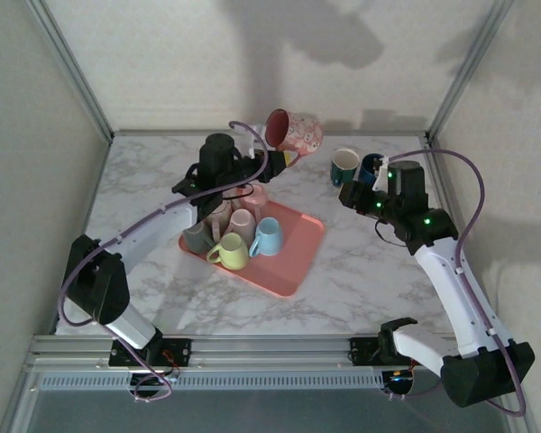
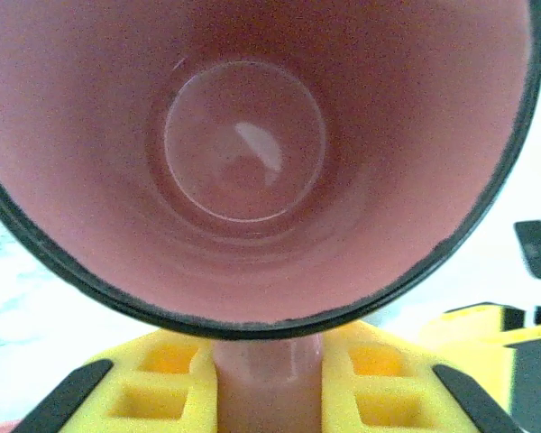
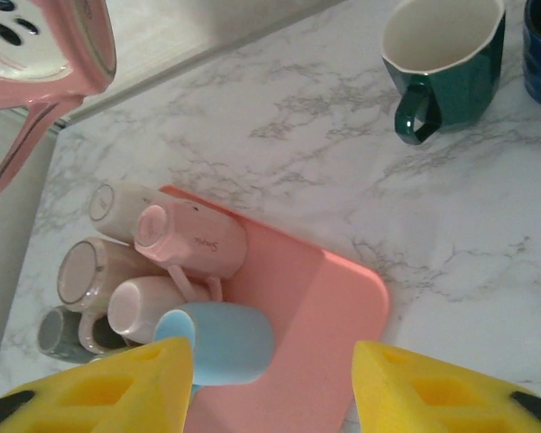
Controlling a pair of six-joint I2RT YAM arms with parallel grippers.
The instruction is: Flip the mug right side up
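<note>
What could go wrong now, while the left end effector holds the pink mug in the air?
1. The left end effector grips the mug by its handle alone, lifted above the table. The mug may swivel in the grip, or slip and fall.
2. The green mug and the blue mug stand close by on the table. The mug may knock them when it is set down, if it comes down on that side.
</note>
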